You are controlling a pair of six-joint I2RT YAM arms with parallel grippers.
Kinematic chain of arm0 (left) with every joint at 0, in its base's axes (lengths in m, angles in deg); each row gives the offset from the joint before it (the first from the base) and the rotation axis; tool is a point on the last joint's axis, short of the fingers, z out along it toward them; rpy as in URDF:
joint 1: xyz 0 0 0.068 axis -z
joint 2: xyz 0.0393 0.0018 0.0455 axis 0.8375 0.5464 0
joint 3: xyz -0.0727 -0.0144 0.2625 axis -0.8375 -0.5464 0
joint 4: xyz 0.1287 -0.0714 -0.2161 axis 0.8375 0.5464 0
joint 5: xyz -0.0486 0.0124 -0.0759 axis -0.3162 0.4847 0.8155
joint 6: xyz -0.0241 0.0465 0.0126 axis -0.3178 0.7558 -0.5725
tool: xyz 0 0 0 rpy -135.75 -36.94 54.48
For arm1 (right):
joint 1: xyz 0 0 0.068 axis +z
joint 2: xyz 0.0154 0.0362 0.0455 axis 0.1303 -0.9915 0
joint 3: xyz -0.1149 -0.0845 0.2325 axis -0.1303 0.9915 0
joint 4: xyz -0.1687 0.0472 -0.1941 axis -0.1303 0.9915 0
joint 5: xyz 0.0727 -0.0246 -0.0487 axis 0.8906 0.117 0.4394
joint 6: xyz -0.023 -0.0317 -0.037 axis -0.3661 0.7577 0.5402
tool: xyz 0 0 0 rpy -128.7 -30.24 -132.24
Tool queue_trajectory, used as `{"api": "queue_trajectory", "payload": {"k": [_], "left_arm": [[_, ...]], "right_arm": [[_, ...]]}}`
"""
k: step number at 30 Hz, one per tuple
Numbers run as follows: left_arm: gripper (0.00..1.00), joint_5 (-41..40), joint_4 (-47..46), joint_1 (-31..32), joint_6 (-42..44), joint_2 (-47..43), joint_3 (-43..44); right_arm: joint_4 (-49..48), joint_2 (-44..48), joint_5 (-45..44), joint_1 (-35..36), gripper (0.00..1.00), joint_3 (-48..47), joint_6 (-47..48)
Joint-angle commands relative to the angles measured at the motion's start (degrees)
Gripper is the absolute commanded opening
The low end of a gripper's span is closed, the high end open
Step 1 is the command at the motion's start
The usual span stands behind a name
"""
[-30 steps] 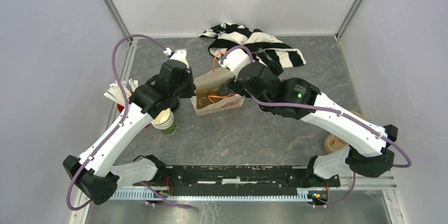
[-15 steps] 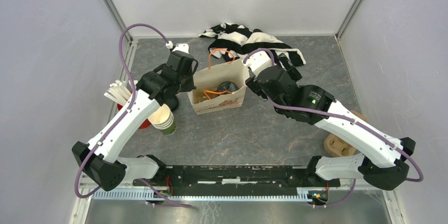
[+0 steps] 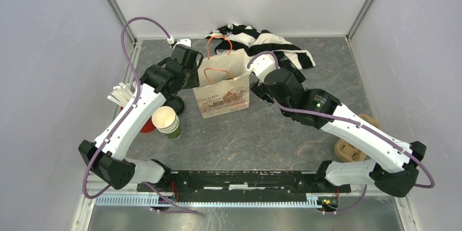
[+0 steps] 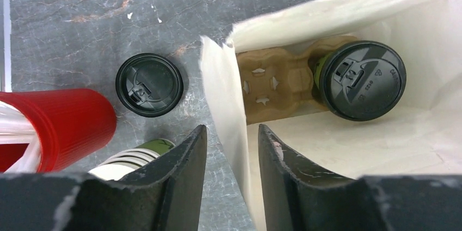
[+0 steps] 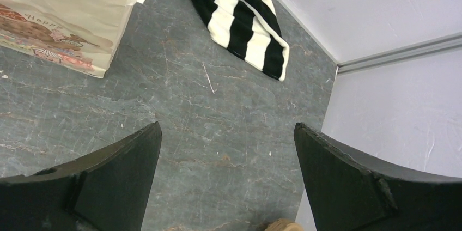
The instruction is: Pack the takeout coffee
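The takeout coffee (image 4: 362,81), a green cup with a black lid, sits in a brown cardboard carrier (image 4: 272,81) inside the white paper bag (image 4: 338,154). The bag (image 3: 220,86) stands upright mid-table; the top view does not show inside it. My left gripper (image 4: 231,130) straddles the bag's left wall with its jaws partly apart and floor showing between one finger and the paper. It is at the bag's left edge in the top view (image 3: 189,78). My right gripper (image 5: 227,127) is wide open and empty over bare floor, just right of the bag (image 5: 54,18).
A loose black lid (image 4: 149,84), a red cup (image 4: 60,125) holding white sticks and a stack of lidless green cups (image 3: 166,122) stand left of the bag. A striped cloth (image 3: 261,43) lies behind it. A wooden object (image 3: 354,144) is at the right.
The bag has gone from lying tilted and held open to standing upright. My right gripper has come out of the bag and moved to its right. My left arm has shifted back.
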Motion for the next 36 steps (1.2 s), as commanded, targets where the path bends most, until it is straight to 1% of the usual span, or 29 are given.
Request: {"api": "queue_trajectory", "payload": {"k": [1, 5, 11, 15, 17, 19, 22, 24, 26, 28, 31, 34, 36], "left_arm": [[0.49, -1.83, 1.94, -0.4, -1.98, 0.68, 5.05], [0.57, -2.51, 4.78, -0.42, -1.79, 1.64, 9.34], [0.72, -1.76, 11.14, -0.5, -0.3, 2.85, 19.19], [0.76, -0.47, 13.11, -1.08, 0.5, 2.69, 23.34], [0.77, -0.35, 15.13, -2.64, 0.16, 2.79, 24.69], [0.77, -0.03, 17.55, -4.86, 0.09, 2.93, 24.7], [0.77, -0.25, 20.78, -9.43, -0.41, 2.69, 24.46], [0.77, -1.39, 21.63, -12.68, -1.04, 1.72, 23.27], [0.77, -1.15, 21.9, -16.1, -1.7, 0.58, 21.34], [0.77, -0.47, 22.45, -19.2, -2.35, 0.21, 19.68], [0.76, 0.82, 21.86, -25.59, -1.46, -0.32, 18.18], [0.76, 1.11, 18.78, -31.16, 0.09, -1.57, 14.65], [0.74, 2.69, 17.11, -35.06, 0.03, -1.82, 11.35]], "right_arm": [[-5.08, 0.92, 2.27, -0.82, 0.98, 1.39, 2.08], [-7.55, 1.66, 4.77, -2.12, 0.98, 3.79, 1.73], [-11.28, 3.74, 9.45, -4.66, 0.98, 9.8, -0.65], [-13.23, 5.41, 12.79, -6.78, 0.98, 14.3, -1.39], [-13.55, 5.64, 14.74, -8.19, 0.98, 15.53, -1.82], [-14.09, 5.81, 16.99, -9.02, 0.98, 16.3, -2.32], [-15.17, 5.75, 22.99, -9.94, 0.98, 17.15, -3.05], [-15.32, 5.28, 27.57, -10.07, 0.98, 17.26, -4.06], [-15.39, 5.11, 33.47, -10.11, 0.98, 17.65, -4.37], [-16.23, 5.61, 37.13, -10.07, 0.98, 18.5, -5.61], [-17.96, 6.49, 38.34, -10.07, 0.98, 20.01, -9.01], [-16.42, 6.34, 41.26, -10.07, 0.98, 18.09, -9.32], [-14.77, 6.5, 42.29, -10.06, 0.98, 15.82, -9.33]]}}
